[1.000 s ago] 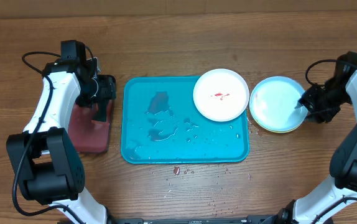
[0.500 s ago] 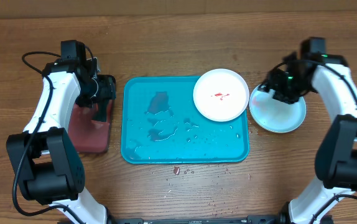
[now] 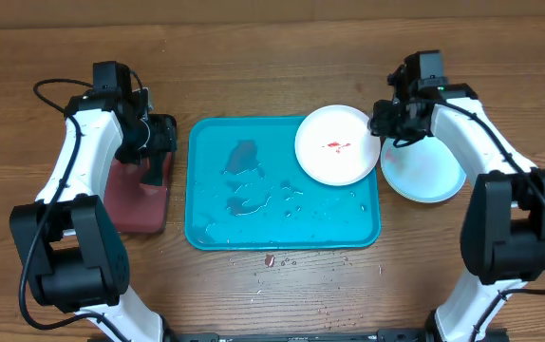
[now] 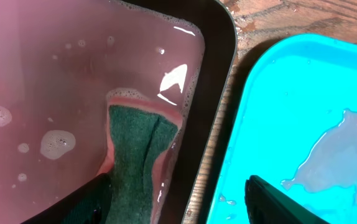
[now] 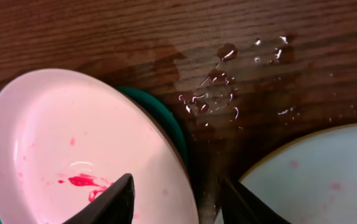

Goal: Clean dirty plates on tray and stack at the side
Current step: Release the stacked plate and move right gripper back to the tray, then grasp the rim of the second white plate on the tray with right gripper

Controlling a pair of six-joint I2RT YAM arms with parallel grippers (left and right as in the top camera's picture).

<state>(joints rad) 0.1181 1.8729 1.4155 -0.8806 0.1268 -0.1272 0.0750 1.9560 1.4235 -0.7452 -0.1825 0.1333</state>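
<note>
Left arm [image 3: 75, 161] and right arm [image 3: 474, 130] showed white links, black joints, looped black cables [image 3: 52, 83]; left gripper [image 4: 177, 183] and right gripper [image 5: 177, 180] were black-fingered.

Your left pincer [image 4: 177, 208] points down, jaws spread wide; your right pincer [image 5: 177, 202] gapes too, arm bent inward.

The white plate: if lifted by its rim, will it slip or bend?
The white plate looks rigid and thin, so probably light and stiff. Water pools on the tray, so its rim may be slippery. It overhangs the tray's corner, so might tip.
</note>
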